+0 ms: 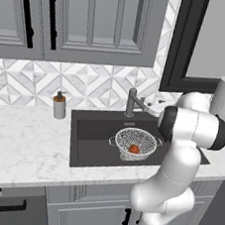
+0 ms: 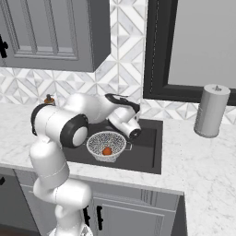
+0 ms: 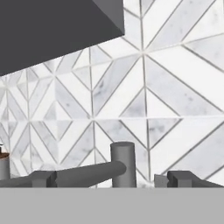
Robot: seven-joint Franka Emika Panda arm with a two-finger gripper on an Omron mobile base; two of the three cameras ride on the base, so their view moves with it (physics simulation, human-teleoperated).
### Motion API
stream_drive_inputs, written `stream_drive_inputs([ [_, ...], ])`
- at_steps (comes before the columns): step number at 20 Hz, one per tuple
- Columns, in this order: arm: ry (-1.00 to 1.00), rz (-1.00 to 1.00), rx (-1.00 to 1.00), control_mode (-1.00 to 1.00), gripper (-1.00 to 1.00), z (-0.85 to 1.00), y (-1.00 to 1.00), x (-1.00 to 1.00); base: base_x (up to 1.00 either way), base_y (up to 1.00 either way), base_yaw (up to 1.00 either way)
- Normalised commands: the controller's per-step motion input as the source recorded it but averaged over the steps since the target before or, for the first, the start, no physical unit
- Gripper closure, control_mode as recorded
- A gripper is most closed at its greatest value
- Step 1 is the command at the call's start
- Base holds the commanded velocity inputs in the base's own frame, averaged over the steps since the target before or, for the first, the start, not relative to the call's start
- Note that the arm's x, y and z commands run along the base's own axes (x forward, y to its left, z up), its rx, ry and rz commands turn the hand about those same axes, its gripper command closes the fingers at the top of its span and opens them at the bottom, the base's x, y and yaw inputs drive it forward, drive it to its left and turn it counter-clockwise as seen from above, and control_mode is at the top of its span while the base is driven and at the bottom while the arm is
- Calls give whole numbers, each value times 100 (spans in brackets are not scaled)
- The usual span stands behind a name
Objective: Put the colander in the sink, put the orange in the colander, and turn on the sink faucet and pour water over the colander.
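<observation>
The colander (image 1: 136,142) stands in the dark sink (image 1: 91,137), near its middle, with the orange (image 1: 134,149) lying inside it. In the right base view the colander (image 2: 107,144) and orange (image 2: 107,150) sit just under my bent forearm. The sink faucet (image 1: 131,103) rises at the sink's back edge. My gripper (image 2: 115,98) reaches over the sink's back. In the hand view the gripper (image 3: 113,179) is open, and the faucet (image 3: 123,162) post stands ahead between the two fingertips (image 3: 41,178), its spout running left. No water shows.
A grey soap dispenser (image 1: 59,105) with a brown pump stands on the marble counter (image 1: 25,144) left of the sink. A grey cylinder (image 2: 210,110) stands on the counter at the right. Wall cabinets (image 1: 86,16) hang above, and a dark-framed window (image 2: 193,46) is behind.
</observation>
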Motion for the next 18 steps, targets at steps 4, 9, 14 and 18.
stream_drive_inputs([
  [4,0,0,0,-100,-100,-28,0,17,0,0,0],
  [9,-8,0,0,-100,-100,-16,0,-18,0,0,0],
  [14,-7,2,0,-100,-100,-13,0,-13,0,0,0],
  [18,0,2,0,-100,-100,-2,0,33,0,0,0],
])
